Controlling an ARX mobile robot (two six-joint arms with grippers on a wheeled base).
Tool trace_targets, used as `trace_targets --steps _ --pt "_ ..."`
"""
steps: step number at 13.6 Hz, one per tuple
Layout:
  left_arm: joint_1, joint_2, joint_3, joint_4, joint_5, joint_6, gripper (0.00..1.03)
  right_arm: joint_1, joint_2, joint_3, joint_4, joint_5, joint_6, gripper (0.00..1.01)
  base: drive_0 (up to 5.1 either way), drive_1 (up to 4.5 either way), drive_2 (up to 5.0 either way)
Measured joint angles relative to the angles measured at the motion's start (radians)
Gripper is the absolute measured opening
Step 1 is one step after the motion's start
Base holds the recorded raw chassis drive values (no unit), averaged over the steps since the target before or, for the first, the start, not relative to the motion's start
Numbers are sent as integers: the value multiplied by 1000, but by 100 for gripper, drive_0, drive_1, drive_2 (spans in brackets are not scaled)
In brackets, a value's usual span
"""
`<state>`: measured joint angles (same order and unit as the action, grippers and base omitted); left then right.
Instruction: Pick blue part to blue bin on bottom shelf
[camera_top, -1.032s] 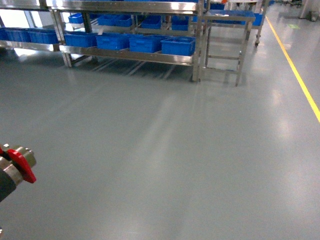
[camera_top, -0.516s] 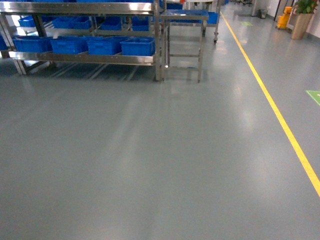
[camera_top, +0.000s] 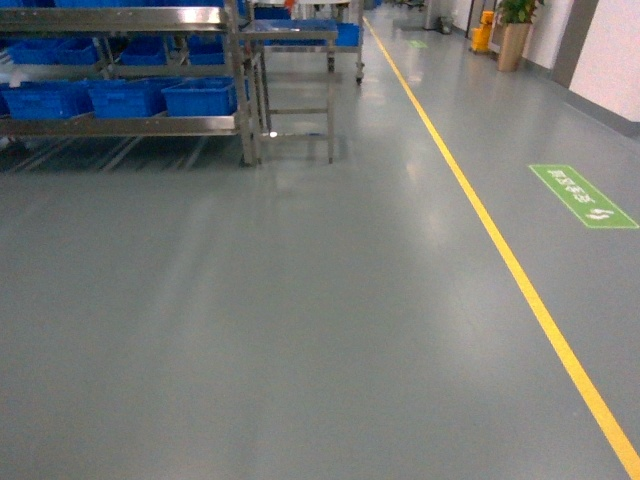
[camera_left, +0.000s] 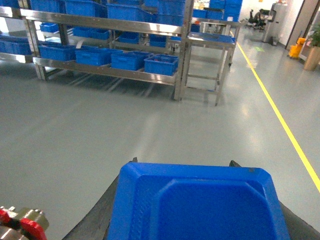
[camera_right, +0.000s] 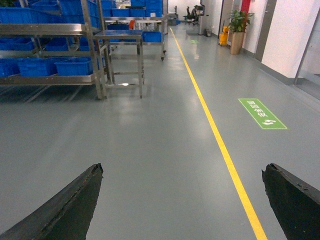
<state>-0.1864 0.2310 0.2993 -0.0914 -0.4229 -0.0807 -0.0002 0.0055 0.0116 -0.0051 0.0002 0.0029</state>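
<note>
My left gripper (camera_left: 184, 162) is shut on the blue part (camera_left: 200, 205), a bright blue flat plastic piece with bevelled corners that fills the bottom of the left wrist view. Both dark fingertips poke out beside its top edge. My right gripper (camera_right: 182, 169) is open, with only grey floor between its fingers. Neither gripper shows in the head view. Far off at the upper left, several blue bins (camera_top: 200, 97) (camera_left: 161, 64) (camera_right: 74, 66) stand in a row on the bottom shelf (camera_top: 120, 126) (camera_left: 105, 71) of a steel rack. Which one is the blue bin I cannot tell.
A small steel table (camera_top: 295, 40) stands at the rack's right end. A yellow floor line (camera_top: 480, 215) runs away on the right, with a green floor sign (camera_top: 582, 195) beyond it. A potted plant (camera_top: 515, 30) and a wall lie at the far right.
The head view has swung to the right: the rack slid from the top centre to the top left, the yellow line moved toward the middle, and the red-capped piece at lower left left the frame.
</note>
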Motion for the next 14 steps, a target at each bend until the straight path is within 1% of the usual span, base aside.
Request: trace_targets --steps 6,14 --pt "-1 -2 0 -5 0 0 43 0 0 0 0 0 0 98 0 0 0" --pt "-1 -1 0 1 -3 0 43 0 0 0 0 0 0 98 -3 429 -435"
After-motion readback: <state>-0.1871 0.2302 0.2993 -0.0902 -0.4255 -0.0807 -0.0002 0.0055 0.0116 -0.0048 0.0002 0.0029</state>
